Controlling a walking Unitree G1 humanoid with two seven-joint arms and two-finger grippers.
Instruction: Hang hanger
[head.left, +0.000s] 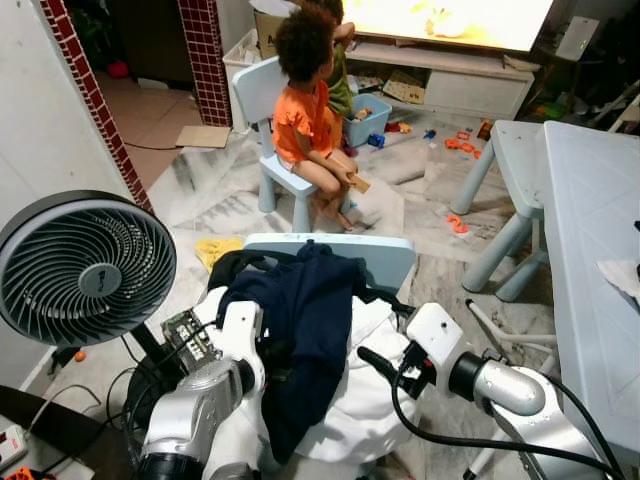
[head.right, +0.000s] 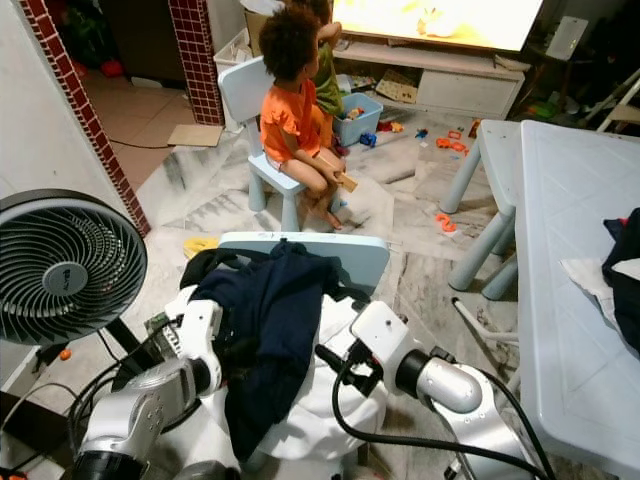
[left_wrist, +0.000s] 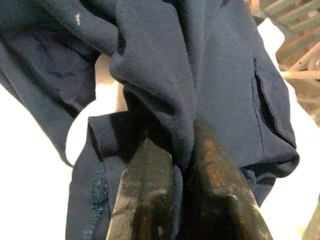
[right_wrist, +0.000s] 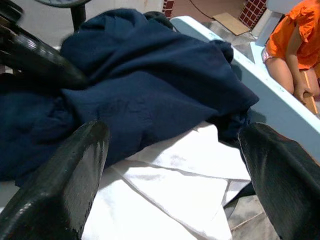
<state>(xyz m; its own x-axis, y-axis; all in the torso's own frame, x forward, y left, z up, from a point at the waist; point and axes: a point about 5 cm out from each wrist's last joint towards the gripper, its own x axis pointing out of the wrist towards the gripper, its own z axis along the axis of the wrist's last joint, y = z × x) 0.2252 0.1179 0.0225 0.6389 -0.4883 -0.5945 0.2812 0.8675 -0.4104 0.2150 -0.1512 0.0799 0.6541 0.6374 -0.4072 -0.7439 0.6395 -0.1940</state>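
Directly in front of the robot, a navy garment (head.left: 305, 340) lies heaped over white cloth (head.left: 350, 400) on a pale blue child's chair (head.left: 385, 258), its long fold running from the far chair back down toward the robot's near left side. The left end effector (left_wrist: 182, 175) is buried in that fold at the garment's near left edge, its two black fingers (left_wrist: 145, 200) pressed together with a ridge of navy fabric pinched between them. The right end effector (right_wrist: 175, 165) hovers at the garment's right, just beside the white cloth, fingers spread wide and holding nothing; the dark bundle lies to its left and slightly farther off. No hanger can be made out for certain. A thin black loop (head.left: 232, 258) curling out at the far left of the heap may belong to one, but it is too tangled to tell. The left arm is plainly the nearer and already has the cloth, so any coming lift would likely start there, with the right end effector free to reach left into the pile.

Beyond, a child in an orange top (head.left: 305, 110) sits on a second small chair (head.left: 262, 95) facing a television, toys scattered over the marble floor (head.left: 430, 190). A round fan (head.left: 85, 268) stands at the near left, and a pale blue worktop (head.left: 600, 230) runs along the right.
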